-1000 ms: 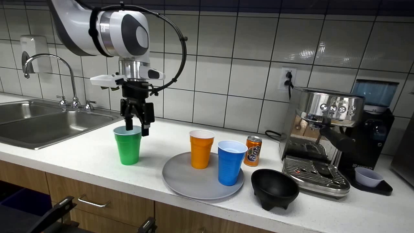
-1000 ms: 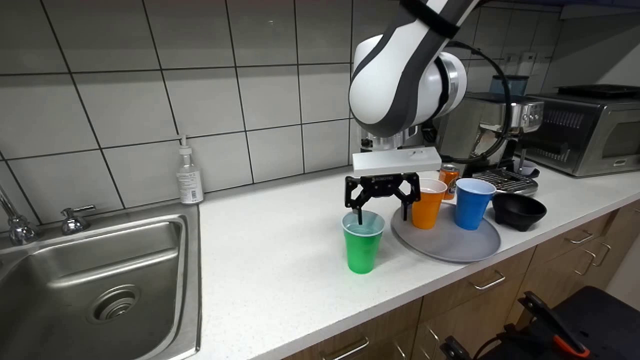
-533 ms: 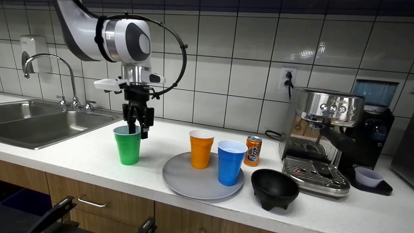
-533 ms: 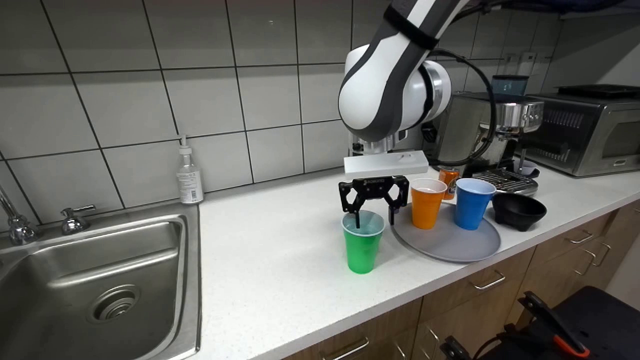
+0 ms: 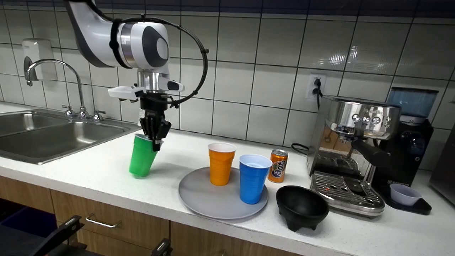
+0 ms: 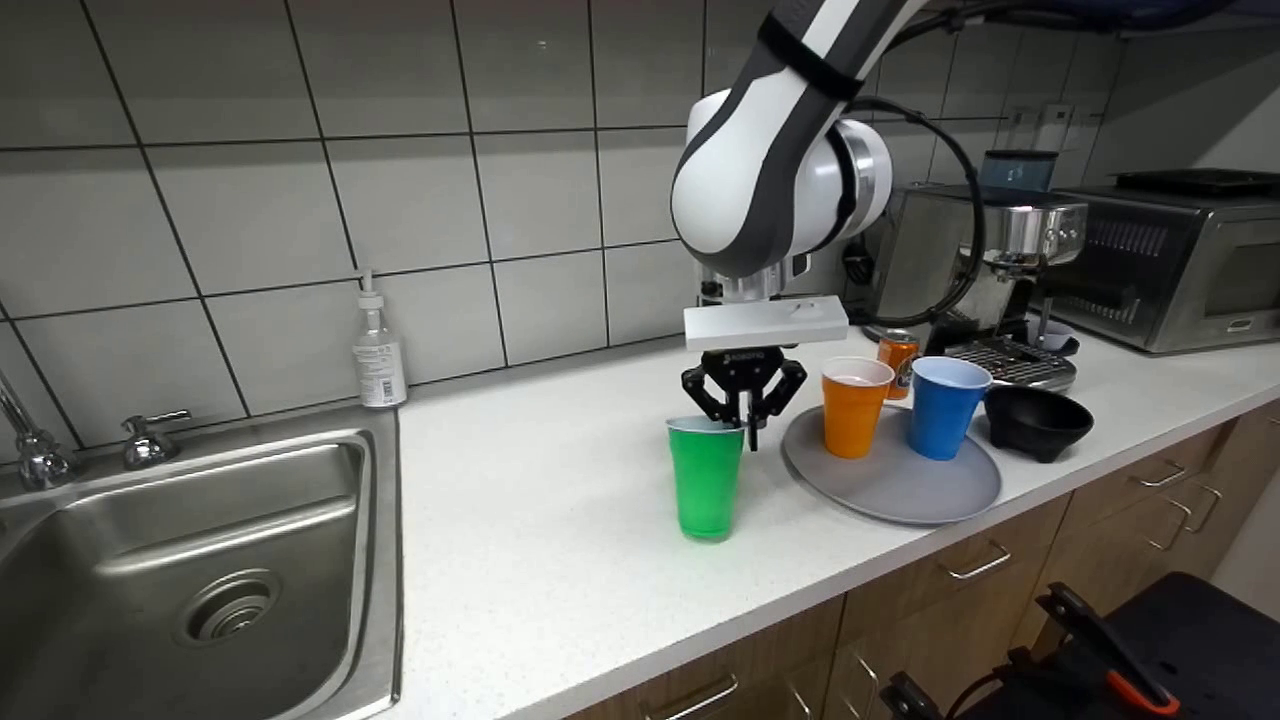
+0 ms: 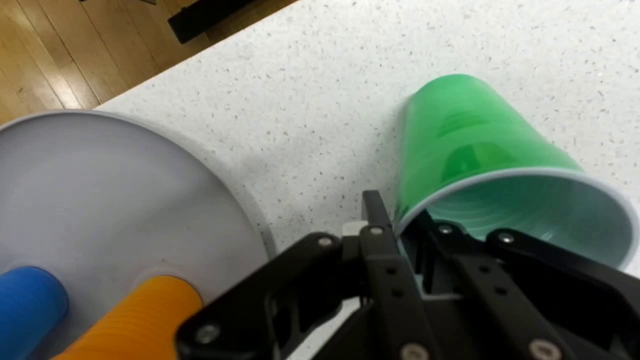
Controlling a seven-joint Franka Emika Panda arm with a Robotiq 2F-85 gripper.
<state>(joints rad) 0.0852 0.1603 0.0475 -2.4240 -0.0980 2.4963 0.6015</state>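
The green cup (image 5: 141,156) leans, its mouth tipped toward my gripper (image 7: 398,206). In the wrist view the pale rim of the green cup (image 7: 470,130) passes between my fingers: one finger (image 7: 372,205) lies outside the wall, the other reaches inside the mouth and is partly hidden. Both have come close together and pinch the wall. An exterior view shows the same cup (image 6: 706,485) to one side of the gripper. Whether its base still touches the white counter is hard to tell.
A grey plate (image 5: 199,199) beside the cup carries an orange cup (image 5: 220,165) and a blue cup (image 5: 252,181). Behind stands an orange can (image 5: 278,165); a black bowl (image 5: 302,208) and a coffee machine (image 5: 359,149) follow. A sink (image 6: 380,560) and soap bottle (image 6: 380,365) lie opposite.
My gripper came down with one finger into the green cup, then its fingers drew together on the wall. The cup went from upright to tilted and shifted slightly.
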